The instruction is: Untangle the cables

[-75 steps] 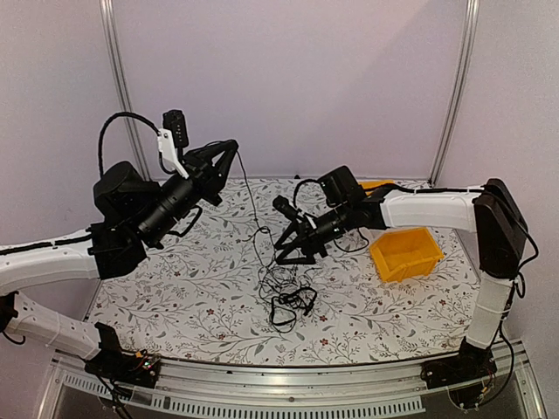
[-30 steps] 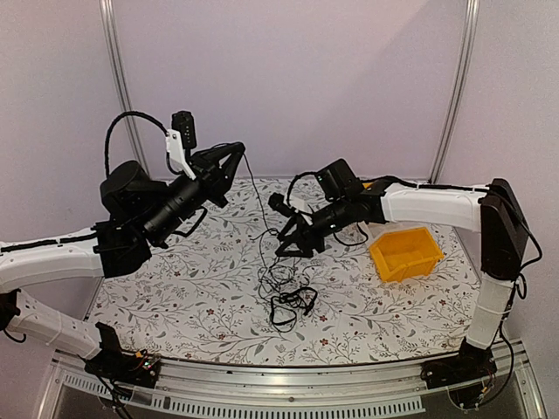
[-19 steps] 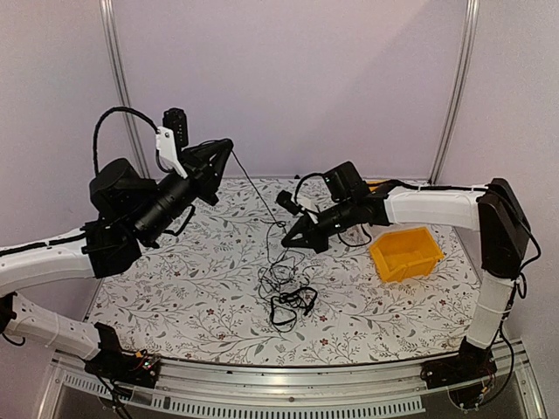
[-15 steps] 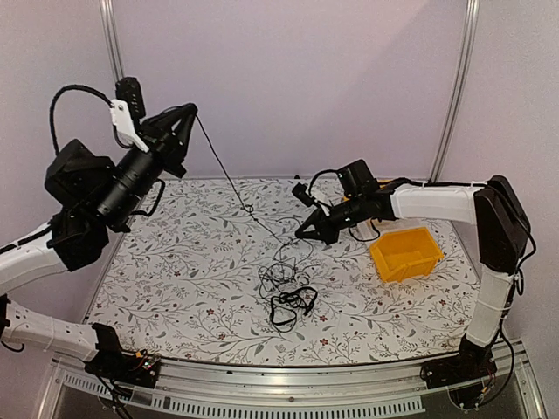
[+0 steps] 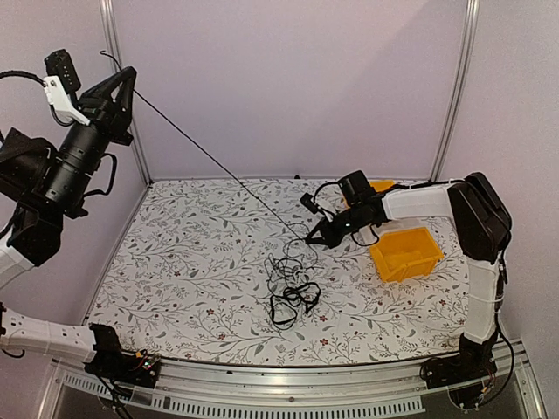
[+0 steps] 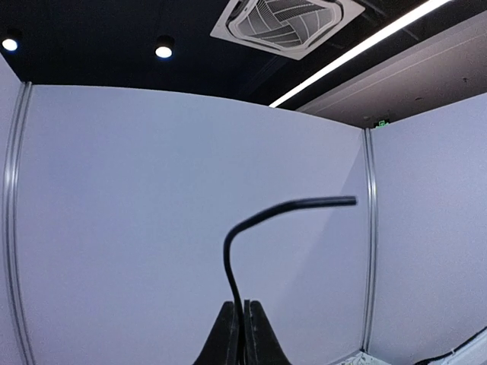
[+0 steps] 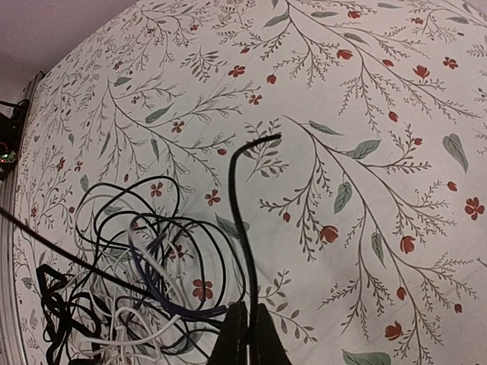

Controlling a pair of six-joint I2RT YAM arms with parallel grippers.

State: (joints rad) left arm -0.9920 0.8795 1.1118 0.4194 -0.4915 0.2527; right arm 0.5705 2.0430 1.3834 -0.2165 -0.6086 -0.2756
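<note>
The cables [image 5: 289, 281] lie in a tangle of thin black and white loops on the flowered table [image 5: 175, 262]. One black cable [image 5: 218, 166] runs taut from my left gripper [image 5: 131, 77], raised high at the upper left, down to my right gripper [image 5: 312, 238] just right of the tangle. In the left wrist view the left gripper [image 6: 243, 306] is shut on this black cable [image 6: 228, 258], whose short free end curls above the tips. In the right wrist view the right gripper [image 7: 245, 308] is shut on a black cable [image 7: 237, 198] close to its end, with the tangle [image 7: 137, 251] to its left.
A yellow bin [image 5: 404, 253] stands on the table at the right, beside the right forearm. Another yellow object [image 5: 377, 185] shows behind that arm. Pale walls and metal posts [image 5: 456, 87] close in the back and sides.
My left arm has swung up and far to the left, pulling its black cable straight out of the tangle. My right gripper has shut on a cable and shifted slightly right.
</note>
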